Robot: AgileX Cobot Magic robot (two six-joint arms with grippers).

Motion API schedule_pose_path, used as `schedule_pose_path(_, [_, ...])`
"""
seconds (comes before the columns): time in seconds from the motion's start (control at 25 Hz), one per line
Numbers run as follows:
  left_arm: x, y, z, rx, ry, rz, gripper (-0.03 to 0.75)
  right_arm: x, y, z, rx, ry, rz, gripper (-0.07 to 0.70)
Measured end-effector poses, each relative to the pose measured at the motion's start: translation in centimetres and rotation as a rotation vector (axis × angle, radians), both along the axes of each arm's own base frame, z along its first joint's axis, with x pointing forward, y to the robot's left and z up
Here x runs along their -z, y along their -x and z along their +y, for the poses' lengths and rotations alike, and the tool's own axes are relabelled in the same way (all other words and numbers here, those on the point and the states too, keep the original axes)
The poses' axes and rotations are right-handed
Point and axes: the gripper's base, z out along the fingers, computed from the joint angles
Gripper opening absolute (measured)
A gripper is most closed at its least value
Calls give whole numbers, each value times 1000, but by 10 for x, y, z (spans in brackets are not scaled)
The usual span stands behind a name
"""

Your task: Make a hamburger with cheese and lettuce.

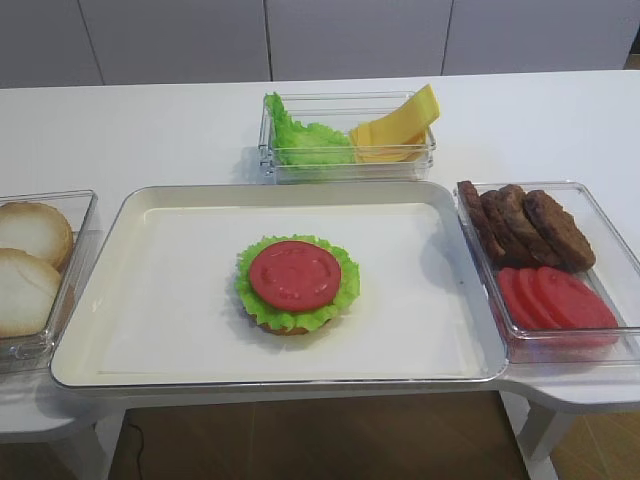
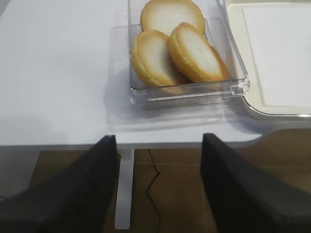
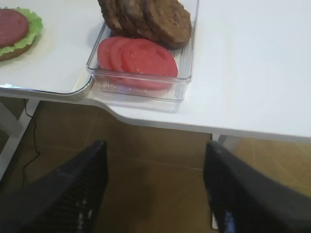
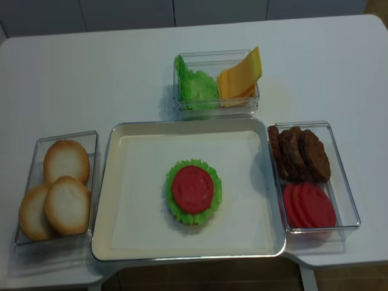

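Right tool (image 3: 154,189) wide apart, empty, off desk (image 3: 252,63) edge. Left tool (image 2: 158,187) apart too. Hamburger (image 1: 296,284) on tray (image 1: 160,300), tomato slice (image 1: 295,274) on top.

- We see bright, even indoor light across the white table (image 1: 150,120), with soft shadows only.
- The tray (image 1: 120,300) casts a faint shadow toward us on its front edge, and the clear boxes throw pale grey shadows to their left.
- We notice small glints on the rim of the clear box (image 3: 141,92) in the right wrist view.
- The right gripper (image 3: 155,194) and the left gripper (image 2: 158,189) look dark and blurred, out of focus close to the lens.
- Both high views are somewhat soft; the realsense one shows the table edges bowing slightly.
- We find the floor under the table dimmer and brownish.
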Motion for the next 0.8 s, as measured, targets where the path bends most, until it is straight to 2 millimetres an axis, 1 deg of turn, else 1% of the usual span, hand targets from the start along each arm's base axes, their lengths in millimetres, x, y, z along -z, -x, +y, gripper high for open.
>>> schedule_pose_path(0.08, [0,0,0,0,0,0,407,-1,-2,0,-5,5,-23,487])
schedule_pose_path(0.24, [0,0,0,0,0,0,407,4,-7,1,-2,7,-36,487])
schedule_pose_path(0.8, [0,0,0,0,0,0,407,5,-8,1,-1,6,-39,486])
